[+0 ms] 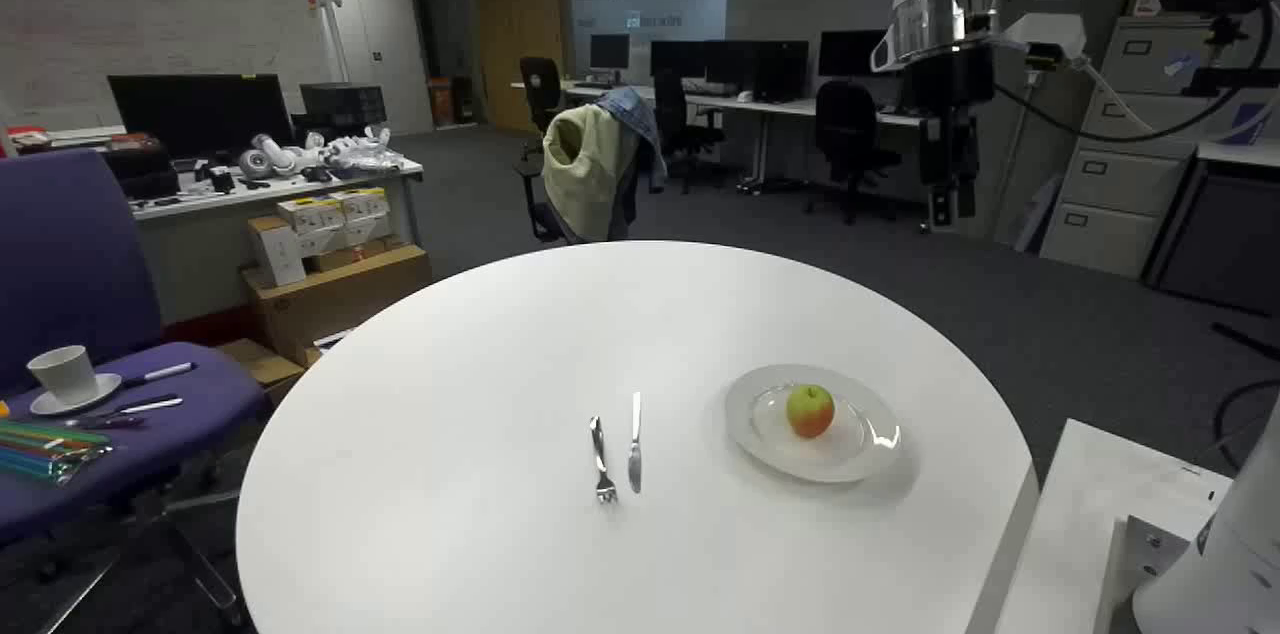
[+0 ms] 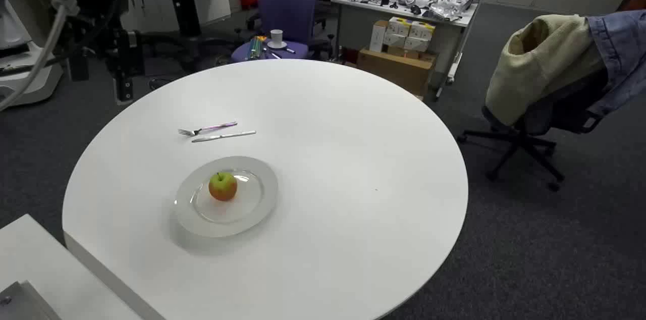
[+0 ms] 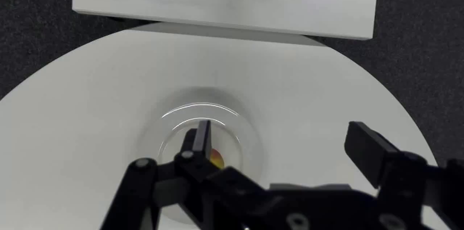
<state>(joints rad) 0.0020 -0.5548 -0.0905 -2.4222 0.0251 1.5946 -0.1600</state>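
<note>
Gripper (image 3: 279, 134) spread, holding nothing; apple (image 1: 810, 411) well below it, on the plate (image 1: 738, 414), with knife (image 1: 635, 467) and fork (image 1: 600, 459) also below, near the plate. Step judged: pre-contact positioning; reaching any of these would call for lining up, then lowering.

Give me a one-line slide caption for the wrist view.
Open gripper above a round white table, one finger partly hiding the apple on its plate.
</note>
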